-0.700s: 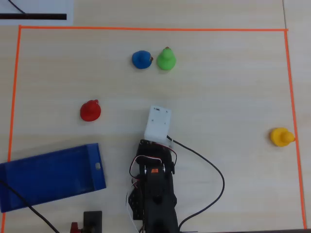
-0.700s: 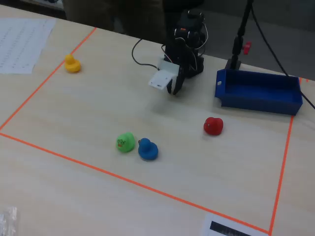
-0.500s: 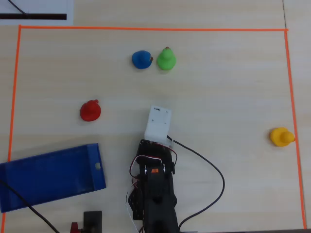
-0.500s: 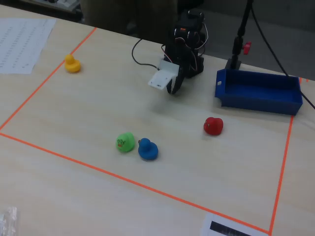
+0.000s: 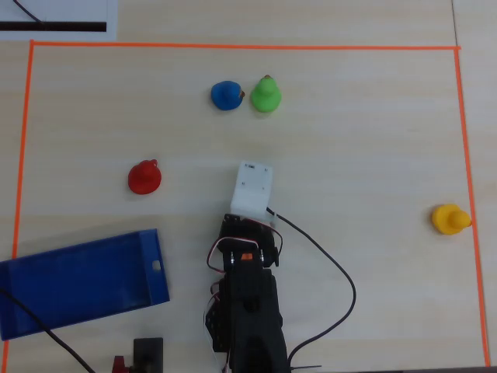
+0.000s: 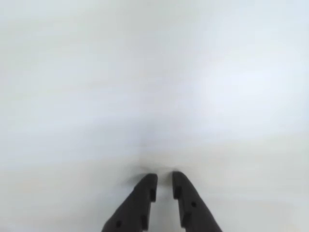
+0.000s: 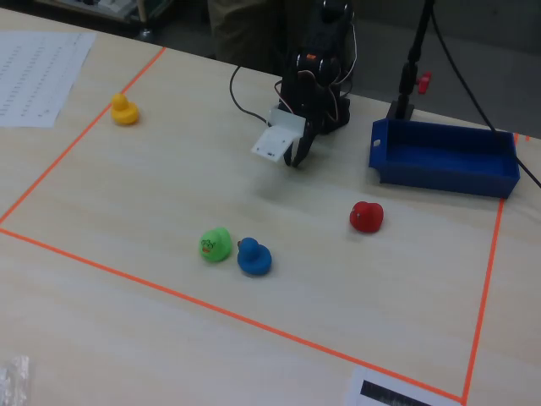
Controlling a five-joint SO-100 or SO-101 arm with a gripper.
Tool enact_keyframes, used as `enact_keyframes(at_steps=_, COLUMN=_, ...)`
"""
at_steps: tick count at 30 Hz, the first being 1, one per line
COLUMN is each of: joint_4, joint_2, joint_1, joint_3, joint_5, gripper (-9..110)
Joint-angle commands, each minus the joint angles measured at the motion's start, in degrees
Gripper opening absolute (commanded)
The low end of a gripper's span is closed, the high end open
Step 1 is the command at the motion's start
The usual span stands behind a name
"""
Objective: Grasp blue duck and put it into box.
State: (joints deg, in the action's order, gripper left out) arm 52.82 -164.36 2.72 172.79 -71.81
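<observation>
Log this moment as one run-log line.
end effector: nearly shut, empty | blue duck: on table beside green duck, untouched | box: no duck inside

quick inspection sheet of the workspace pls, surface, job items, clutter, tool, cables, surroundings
surface: pale wood table, work area outlined in orange tape.
job's things: blue duck stands free near the far tape line in the overhead view, close beside the green duck; box sits empty at the near left corner.
clutter: red duck between the box and the blue duck; yellow duck by the right tape line.
tool: tool empty over bare table, jaws almost together with a narrow gap.
cables: black cable loops right of the arm; another crosses the box's corner.
surroundings: printed sheets lie outside the tape; a black stand behind the box.
</observation>
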Motion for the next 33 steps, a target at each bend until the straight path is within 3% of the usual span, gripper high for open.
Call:
enact_keyframes(at_steps=1, joint_4=-10.99, joint_2=19.86, joint_1=1.14, joint_3=-16.00, joint_5=-0.26, gripper=0)
enact_keyframes(at_steps=12, joint_4=-11.78, joint_2=60.73, joint_1=8.26, joint_3=-59.85, joint_5=-4.22, gripper=27)
enact_keyframes(at_steps=23, joint_4=-8.53, joint_2=80.42, joint_1=9.14, joint_3=-86.48, joint_5=-6.33, gripper=29)
enact_keyframes(at_steps=33, joint_4=-5.54, joint_2=86.92, joint_1=6.42, joint_3=-95.27, joint_5=-3.25, gripper=29)
